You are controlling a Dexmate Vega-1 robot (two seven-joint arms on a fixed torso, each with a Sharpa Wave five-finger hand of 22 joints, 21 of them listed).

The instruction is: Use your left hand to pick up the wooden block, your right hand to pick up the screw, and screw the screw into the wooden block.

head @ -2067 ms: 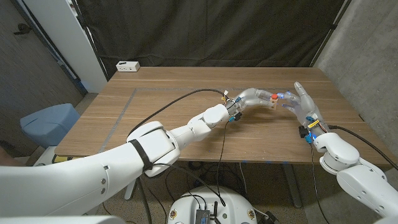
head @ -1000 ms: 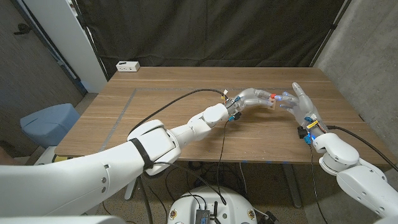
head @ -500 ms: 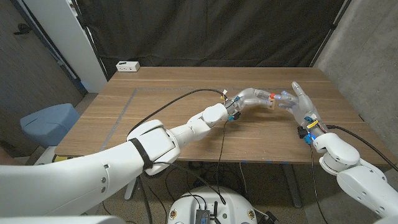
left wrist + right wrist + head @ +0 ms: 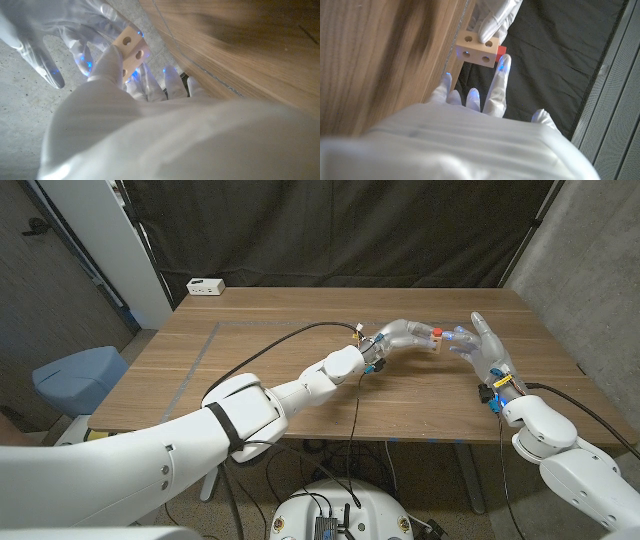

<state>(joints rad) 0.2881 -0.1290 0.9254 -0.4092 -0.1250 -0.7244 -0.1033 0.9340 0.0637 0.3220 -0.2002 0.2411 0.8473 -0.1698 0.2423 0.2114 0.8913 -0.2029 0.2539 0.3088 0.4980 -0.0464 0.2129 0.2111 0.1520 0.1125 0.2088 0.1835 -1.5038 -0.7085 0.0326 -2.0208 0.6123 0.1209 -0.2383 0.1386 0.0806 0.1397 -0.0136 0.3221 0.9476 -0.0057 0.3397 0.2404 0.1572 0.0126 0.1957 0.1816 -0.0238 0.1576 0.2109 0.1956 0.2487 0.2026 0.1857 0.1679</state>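
Head view, left robot hand [image 4: 405,335] gripping unmarked wooden block [image 4: 435,343]; red screw [image 4: 437,332] on top

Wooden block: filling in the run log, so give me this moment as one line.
left robot hand: holds wooden block above table | right robot hand: fingers at red screw | screw: on block

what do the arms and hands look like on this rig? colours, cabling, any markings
Both arms are glossy white rounded shells. The left arm carries a black band round its thick segment and a black cable running along it to the wrist. The right arm has a black cable too, plus blue and yellow fittings at its wrist. The left hand and right hand are pale translucent white, with blue lights glowing at the fingertips.
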